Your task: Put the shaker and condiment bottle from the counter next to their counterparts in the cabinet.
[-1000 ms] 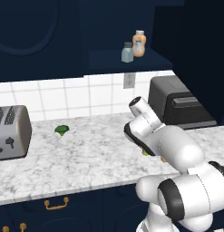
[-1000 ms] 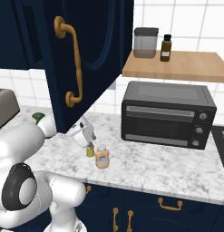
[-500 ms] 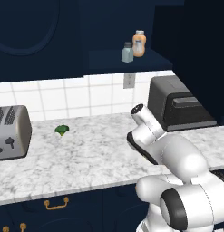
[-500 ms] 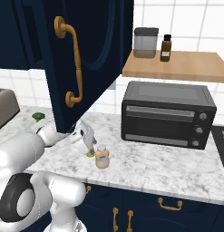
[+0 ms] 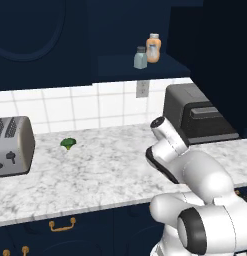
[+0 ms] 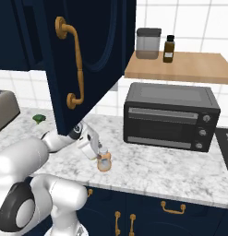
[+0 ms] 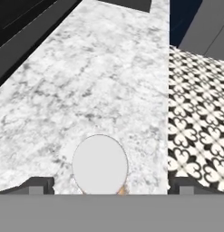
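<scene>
The condiment bottle (image 6: pixel 104 162), orange-tan with a pale cap, stands near the front edge of the marbled counter (image 6: pixel 147 168). My gripper (image 6: pixel 96 148) hangs just above and left of it, tilted down. In the hand view the bottle's pale round cap (image 7: pixel 100 165) sits between my two finger tips (image 7: pixel 39 185), which stand wide apart, so the gripper (image 7: pixel 111 185) is open. The yellow-green shaker is hidden by my hand and arm. In the cabinet (image 5: pixel 130 67) the grey-green shaker (image 5: pixel 140 58) and the wider orange bottle (image 5: pixel 153 48) stand side by side on the shelf.
A black toaster oven (image 6: pixel 170 116) stands right of the bottle. The open navy cabinet door (image 6: pixel 83 60) with its brass handle hangs above my arm. A toaster (image 5: pixel 12 145) and a broccoli floret (image 5: pixel 68 143) lie to the left. A wooden shelf (image 6: pixel 180 69) carries a jar and a dark bottle.
My hand has come down and forward over the condiment bottle. The yellow-green shaker, seen beside the hand earlier, is now covered by it.
</scene>
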Robot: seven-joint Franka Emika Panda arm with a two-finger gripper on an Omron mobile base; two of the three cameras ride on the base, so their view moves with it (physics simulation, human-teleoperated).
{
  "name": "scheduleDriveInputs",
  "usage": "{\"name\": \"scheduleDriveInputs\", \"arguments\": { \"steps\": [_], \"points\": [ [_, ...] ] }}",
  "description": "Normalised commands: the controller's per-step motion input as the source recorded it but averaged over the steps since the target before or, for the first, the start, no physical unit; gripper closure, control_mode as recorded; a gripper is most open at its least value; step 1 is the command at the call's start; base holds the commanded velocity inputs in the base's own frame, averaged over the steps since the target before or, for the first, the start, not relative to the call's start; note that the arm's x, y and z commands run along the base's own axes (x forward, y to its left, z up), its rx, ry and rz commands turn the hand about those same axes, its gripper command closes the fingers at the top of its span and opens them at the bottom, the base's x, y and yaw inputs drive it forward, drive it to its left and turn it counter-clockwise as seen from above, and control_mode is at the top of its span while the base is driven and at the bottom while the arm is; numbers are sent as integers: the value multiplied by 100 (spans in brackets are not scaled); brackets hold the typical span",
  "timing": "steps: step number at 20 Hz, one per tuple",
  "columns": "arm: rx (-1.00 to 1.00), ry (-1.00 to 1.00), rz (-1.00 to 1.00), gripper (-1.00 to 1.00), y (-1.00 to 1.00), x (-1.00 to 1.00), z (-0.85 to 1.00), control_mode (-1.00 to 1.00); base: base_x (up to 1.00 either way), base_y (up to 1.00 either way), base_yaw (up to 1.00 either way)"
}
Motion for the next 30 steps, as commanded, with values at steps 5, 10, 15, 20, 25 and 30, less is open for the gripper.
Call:
{"name": "scheduleDriveInputs", "arguments": {
  "steps": [5, 10, 15, 20, 25, 30],
  "points": [
    [0, 0, 5, -100, -6, 0, -27, -100, 0, 0, 0],
    [1, 0, 2, -100, -1, 0, -23, -100, 0, 0, 0],
    [5, 0, 2, -100, -13, 2, -15, -100, 0, 0, 0],
    [2, 0, 1, 100, -8, 1, -14, -100, 0, 0, 0],
    [0, -1, 0, 100, 0, 0, -7, -100, 0, 0, 0],
    [-5, -17, 2, 100, 12, -11, 0, -100, 0, 0, 0]
  ]
}}
